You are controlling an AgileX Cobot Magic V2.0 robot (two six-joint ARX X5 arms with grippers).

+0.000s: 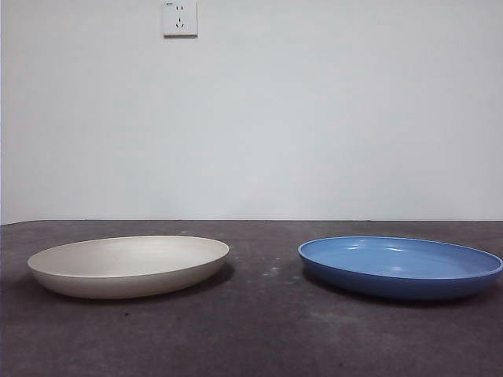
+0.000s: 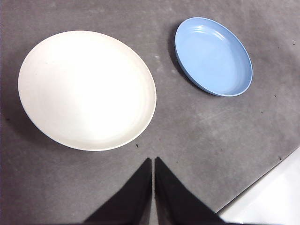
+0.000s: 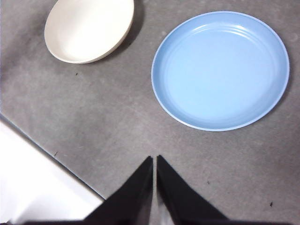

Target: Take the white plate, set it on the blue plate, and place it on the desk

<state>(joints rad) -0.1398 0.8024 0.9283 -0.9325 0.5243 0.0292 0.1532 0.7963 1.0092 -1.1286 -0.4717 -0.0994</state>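
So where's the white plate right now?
In the front view the white plate sits on the desk, left of the blue plate, apart from it.

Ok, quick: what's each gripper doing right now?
Left gripper: fingers shut, holding nothing, above the desk.
Right gripper: fingers shut, holding nothing.

Place: bare test room or lab
Wall: plain white, one socket (image 1: 180,18) high up
Desk (image 1: 259,338): mottled dark grey, scuffed, running to the wall
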